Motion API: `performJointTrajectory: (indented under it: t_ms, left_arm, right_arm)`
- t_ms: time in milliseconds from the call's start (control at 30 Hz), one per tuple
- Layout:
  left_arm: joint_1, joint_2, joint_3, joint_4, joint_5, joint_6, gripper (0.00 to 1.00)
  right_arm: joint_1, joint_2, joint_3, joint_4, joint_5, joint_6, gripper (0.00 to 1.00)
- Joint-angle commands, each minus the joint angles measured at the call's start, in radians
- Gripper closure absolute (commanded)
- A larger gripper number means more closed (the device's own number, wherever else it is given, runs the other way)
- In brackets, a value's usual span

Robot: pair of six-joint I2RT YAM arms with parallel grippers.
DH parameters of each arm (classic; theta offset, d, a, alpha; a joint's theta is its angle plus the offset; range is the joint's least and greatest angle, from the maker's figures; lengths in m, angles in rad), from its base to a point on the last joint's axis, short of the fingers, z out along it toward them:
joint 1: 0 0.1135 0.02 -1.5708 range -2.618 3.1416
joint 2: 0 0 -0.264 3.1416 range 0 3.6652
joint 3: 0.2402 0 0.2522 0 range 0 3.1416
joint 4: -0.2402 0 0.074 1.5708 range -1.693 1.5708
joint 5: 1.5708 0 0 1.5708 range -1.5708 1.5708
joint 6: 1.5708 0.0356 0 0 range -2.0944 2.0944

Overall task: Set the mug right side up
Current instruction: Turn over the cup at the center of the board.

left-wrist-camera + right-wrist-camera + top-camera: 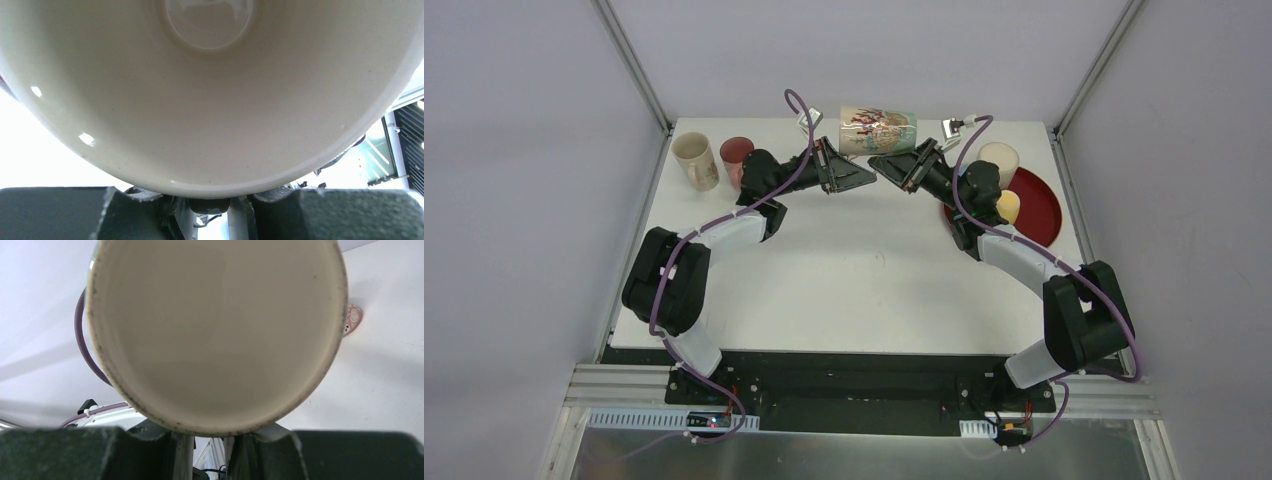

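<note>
The mug (pixel 879 130), cream with a reddish drawing, hangs on its side in the air over the table's back edge. Its mouth faces left and its base faces right. My left gripper (pixel 860 173) reaches it from the near left. In the left wrist view the glossy inside of the mug (pixel 210 90) fills the picture, and the left gripper (pixel 210 201) is shut at its lower rim. My right gripper (pixel 887 166) comes from the near right. The right wrist view shows the speckled flat base of the mug (pixel 215 330), with the right gripper (pixel 208 439) shut just under it. The handle is hidden.
A cream patterned cup (pixel 696 160) and a pink cup (pixel 736 153) stand at the back left. A red plate (pixel 1042 215) at the back right carries a cream cup (pixel 999 160) and a small yellow thing (pixel 1009 207). Grey walls close in the table.
</note>
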Motion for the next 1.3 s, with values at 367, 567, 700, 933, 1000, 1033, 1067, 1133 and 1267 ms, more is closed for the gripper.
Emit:
performJointTrajectory:
  t_ms: [367,567,700,933,1000,1033,1067,1133,1267]
  left_arm:
    - [-0.008,-0.079,0.051,0.091,0.012,0.006,1.0]
    - [0.012,-0.094,0.046,0.114,0.006,-0.011,1.0]
    - [0.024,-0.103,0.039,0.128,-0.003,-0.022,1.0]
    - [0.041,-0.119,0.033,0.149,-0.008,-0.036,1.0]
    - [0.045,-0.124,0.033,0.15,-0.01,-0.039,1.0]
    - [0.047,-0.126,0.032,0.15,-0.01,-0.039,1.0]
    - [0.051,-0.128,0.029,0.15,-0.01,-0.039,1.0]
    - [0.055,-0.135,0.026,0.148,-0.011,-0.035,1.0]
    - [0.07,-0.147,0.012,0.136,-0.014,-0.025,1.0]
  right_arm:
    - [0.044,-0.018,0.012,0.03,-0.178,-0.072,1.0]
    - [0.032,-0.02,0.02,0.058,-0.176,-0.029,0.94]
    - [0.025,-0.02,0.021,0.079,-0.177,-0.005,0.73]
    - [0.022,-0.022,0.029,0.096,-0.185,0.014,0.4]
    - [0.022,-0.024,0.028,0.099,-0.186,0.016,0.34]
    - [0.021,-0.026,0.028,0.099,-0.187,0.015,0.32]
    - [0.021,-0.028,0.028,0.1,-0.187,0.016,0.31]
    - [0.017,-0.03,0.029,0.1,-0.19,0.015,0.27]
    - [0.004,-0.042,0.032,0.105,-0.209,0.013,0.16]
